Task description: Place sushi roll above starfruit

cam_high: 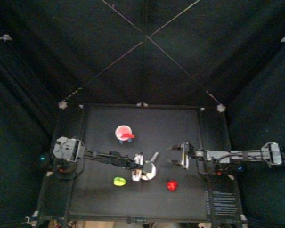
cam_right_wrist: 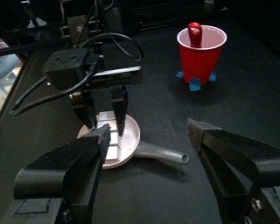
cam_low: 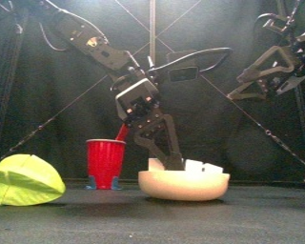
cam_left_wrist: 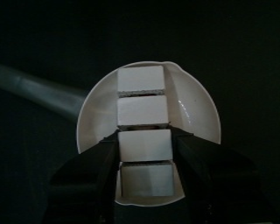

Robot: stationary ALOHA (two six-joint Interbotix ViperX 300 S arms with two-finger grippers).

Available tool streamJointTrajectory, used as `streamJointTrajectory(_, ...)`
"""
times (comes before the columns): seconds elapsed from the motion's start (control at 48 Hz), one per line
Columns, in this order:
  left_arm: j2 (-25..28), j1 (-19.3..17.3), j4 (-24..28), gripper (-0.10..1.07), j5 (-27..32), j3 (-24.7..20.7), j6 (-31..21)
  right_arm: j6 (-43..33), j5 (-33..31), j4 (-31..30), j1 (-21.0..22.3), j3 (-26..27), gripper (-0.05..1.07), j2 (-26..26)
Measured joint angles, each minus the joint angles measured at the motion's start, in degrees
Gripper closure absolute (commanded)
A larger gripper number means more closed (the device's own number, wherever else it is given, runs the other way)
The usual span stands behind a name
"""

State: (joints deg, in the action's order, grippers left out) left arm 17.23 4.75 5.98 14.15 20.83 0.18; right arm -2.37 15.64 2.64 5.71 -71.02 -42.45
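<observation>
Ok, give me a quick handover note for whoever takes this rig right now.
Left gripper: jaws down in the white pan, closed on the white blocks.
Right gripper: open, raised, idle.
Starfruit: front left of the table, apart from the pan. Sushi roll: cannot pick it out for certain.
Done: nothing placed.
Left: find and grip the roll, set it above the starfruit.

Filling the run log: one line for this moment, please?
left gripper fingers closed on white blocks in white pan | right gripper fingers open, raised | starfruit untouched
</observation>
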Motion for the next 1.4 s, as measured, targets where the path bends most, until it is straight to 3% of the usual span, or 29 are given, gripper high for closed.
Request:
streamJointTrajectory(0.312, -3.2, 0.2, 0.1, 0.47, -0.8, 0.3, -0.1, 0.0, 0.0, -0.1, 0.1, -0.1, 0.03, 0.0)
streamJointTrajectory(0.583, -7.6, 0.2, 1.8, 0.47, -1.0, 4.0, -0.1, 0.0, 0.0, 0.0, 0.1, -0.1, 0.03, 0.0)
streamJointTrajectory(1.0, -22.9, -0.1, 8.5, 0.48, -3.7, 19.7, -0.1, 0.0, 0.0, -0.2, 0.1, -0.2, 0.03, 0.1)
streamJointTrajectory(1.208, -25.8, -1.5, 8.7, 0.48, -8.1, 26.4, 0.0, 0.0, 0.0, -0.2, 0.1, -0.2, 0.03, 0.4)
streamJointTrajectory(1.396, -27.6, -5.6, 8.7, 0.48, -13.8, 32.3, 0.0, 0.0, 0.0, -0.1, 0.1, -0.2, 0.03, 1.0)
